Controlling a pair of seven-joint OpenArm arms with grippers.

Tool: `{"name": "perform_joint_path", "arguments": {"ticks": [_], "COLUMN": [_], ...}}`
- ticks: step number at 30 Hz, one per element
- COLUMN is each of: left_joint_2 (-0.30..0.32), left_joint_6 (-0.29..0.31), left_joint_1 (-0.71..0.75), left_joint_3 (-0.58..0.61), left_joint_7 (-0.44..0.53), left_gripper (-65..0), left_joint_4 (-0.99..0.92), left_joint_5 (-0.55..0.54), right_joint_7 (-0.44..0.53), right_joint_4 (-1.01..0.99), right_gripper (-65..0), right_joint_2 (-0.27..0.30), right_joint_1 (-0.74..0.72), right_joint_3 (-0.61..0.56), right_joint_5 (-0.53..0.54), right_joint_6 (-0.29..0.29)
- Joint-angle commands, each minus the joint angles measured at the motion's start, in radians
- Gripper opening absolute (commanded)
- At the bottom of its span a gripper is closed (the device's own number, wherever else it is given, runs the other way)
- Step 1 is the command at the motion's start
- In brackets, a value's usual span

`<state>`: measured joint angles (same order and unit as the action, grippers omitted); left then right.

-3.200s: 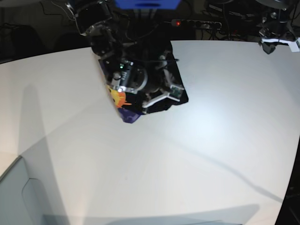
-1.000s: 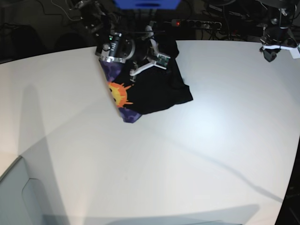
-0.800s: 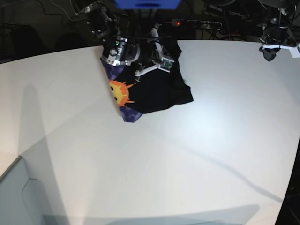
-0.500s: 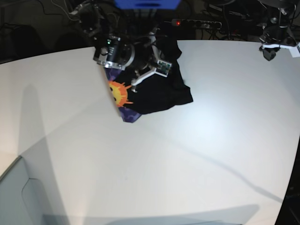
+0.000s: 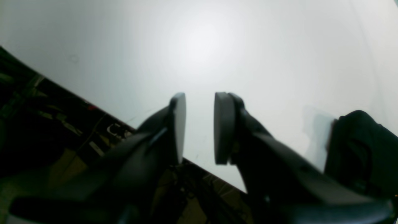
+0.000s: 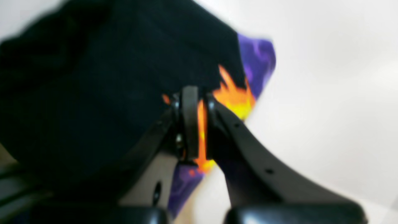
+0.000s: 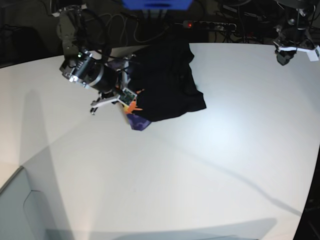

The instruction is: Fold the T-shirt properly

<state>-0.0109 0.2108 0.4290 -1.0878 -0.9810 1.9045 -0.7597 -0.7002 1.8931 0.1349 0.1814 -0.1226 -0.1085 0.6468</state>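
The black T-shirt (image 7: 167, 80) lies bunched at the far middle of the white table (image 7: 200, 165), with its orange sun print (image 7: 132, 106) on a purple patch at the left edge. My right gripper (image 7: 127, 101) is shut, its tips over that print. In the right wrist view the closed fingers (image 6: 189, 124) sit right above the sun print (image 6: 233, 96) and the T-shirt (image 6: 93, 93), with an orange sliver showing between them; I cannot tell if cloth is pinched. My left gripper (image 7: 286, 56) hangs at the far right corner, away from the shirt. It is part open (image 5: 199, 127), with table and dark clutter behind it.
The table's far edge (image 5: 93, 102) runs just behind the left gripper, with dark clutter and cables beyond it. A power strip with a red light (image 7: 210, 24) lies behind the shirt. A grey ledge (image 7: 20, 205) sits at the near left.
My right arm has swung left and toward the near side, from the shirt's top left to its left edge at the sun print. The shirt's outline has stayed the same. The left arm has not moved.
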Motion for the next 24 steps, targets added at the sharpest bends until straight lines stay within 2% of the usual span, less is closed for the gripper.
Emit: {"name": "perform_joint_path", "arguments": {"ticks": [1,5,10,18,24], "left_joint_2": [0.01,0.009,-0.01,-0.011,-0.011], "left_joint_6": [0.002,0.002,0.002,0.002,0.002], "left_joint_1": [0.004,0.004,0.004,0.004,-0.008], "left_joint_3": [-0.005,-0.005,-0.007,-0.007,-0.007], "left_joint_7": [0.017,0.017,0.017,0.017,0.017], "left_gripper": [-49.1,-49.0,-49.0,-49.0,-49.0], "left_joint_4": [0.017,0.017,0.019,0.019,0.019], "left_joint_5": [-0.016,-0.016,-0.016,-0.016,-0.016], "right_joint_7": [0.027,0.03,0.093,0.095,0.093], "right_joint_4": [-0.008,-0.109,-0.171,0.073,0.073], "right_gripper": [-64.9,-64.9,-64.9,-64.9,-64.9], "right_joint_2": [0.001,0.009,0.009,0.007,0.007], "right_joint_1": [-0.009,-0.01,-0.021,0.083,0.143], "right_joint_3": [0.001,0.033,0.044,0.09,0.09], "right_joint_5": [0.016,0.016,0.017,0.02,0.014], "right_joint_6": [0.003,0.003,0.003,0.003,0.003]}}
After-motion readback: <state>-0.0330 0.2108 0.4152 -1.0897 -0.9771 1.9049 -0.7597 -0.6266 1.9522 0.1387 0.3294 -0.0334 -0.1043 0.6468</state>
